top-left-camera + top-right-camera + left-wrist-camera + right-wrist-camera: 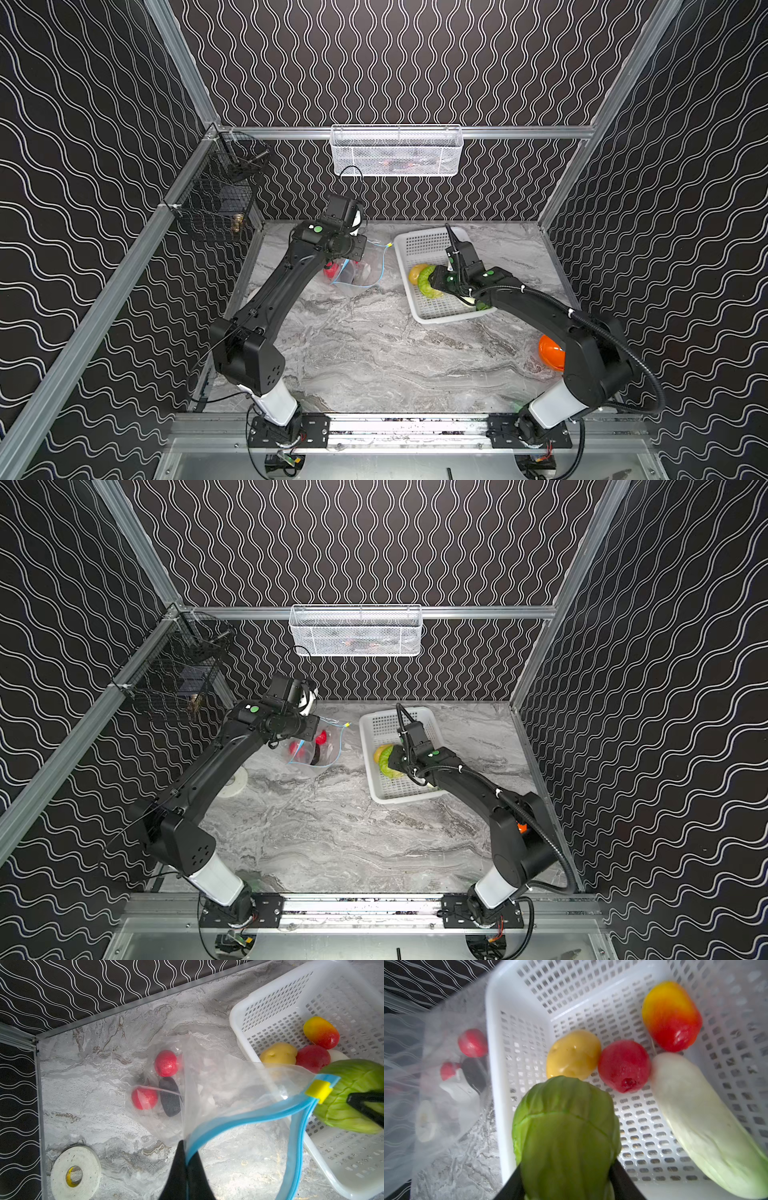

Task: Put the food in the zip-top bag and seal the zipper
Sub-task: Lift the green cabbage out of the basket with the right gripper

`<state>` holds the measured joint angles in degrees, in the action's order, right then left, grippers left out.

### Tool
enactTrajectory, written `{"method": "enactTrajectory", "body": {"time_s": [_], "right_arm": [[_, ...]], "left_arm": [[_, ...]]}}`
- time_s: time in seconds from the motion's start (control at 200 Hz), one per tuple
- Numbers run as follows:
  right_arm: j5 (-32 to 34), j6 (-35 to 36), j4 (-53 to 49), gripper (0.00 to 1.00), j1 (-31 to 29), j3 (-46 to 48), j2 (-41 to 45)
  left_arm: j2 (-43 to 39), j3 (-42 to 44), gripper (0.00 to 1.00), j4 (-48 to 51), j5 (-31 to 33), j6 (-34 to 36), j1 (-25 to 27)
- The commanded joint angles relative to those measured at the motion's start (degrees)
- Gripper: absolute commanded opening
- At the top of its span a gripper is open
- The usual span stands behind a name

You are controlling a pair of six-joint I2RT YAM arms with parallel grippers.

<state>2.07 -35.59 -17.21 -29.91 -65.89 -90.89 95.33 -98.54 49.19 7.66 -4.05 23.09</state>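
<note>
Over the basket [496,1043], the right gripper [565,1165] clasps the cabbage [564,1115].

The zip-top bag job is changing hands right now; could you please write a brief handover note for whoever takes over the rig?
Left gripper: jaws shut on the light-blue zipper strip of the clear plastic zip-top bag, holding its mouth open.
Right gripper: jaws closed on the green cabbage, at the bag-side edge of the white perforated basket.
Done: two red rounds and the dark avocado are in the bag.
Left: bag the cabbage, then the yellow potato, third red round, red-and-yellow mango and white radish lying in the basket; then close the zipper.
</note>
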Motion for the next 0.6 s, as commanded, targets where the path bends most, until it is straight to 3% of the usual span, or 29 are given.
{"method": "enactTrajectory", "body": {"time_s": [0.0,0.596], "right_arm": [[1.4,-1.4,5.6,0.18,-0.1,0.7,2.3],[1.2,-0.3,20.9,0.2,-0.1,5.9,11.6]], "left_arm": [[-0.5,0.1,0.0,-0.7,0.3,0.9,-0.1],[-0.8,0.2,0.0,-0.8,0.1,0.9,-0.3]]}}
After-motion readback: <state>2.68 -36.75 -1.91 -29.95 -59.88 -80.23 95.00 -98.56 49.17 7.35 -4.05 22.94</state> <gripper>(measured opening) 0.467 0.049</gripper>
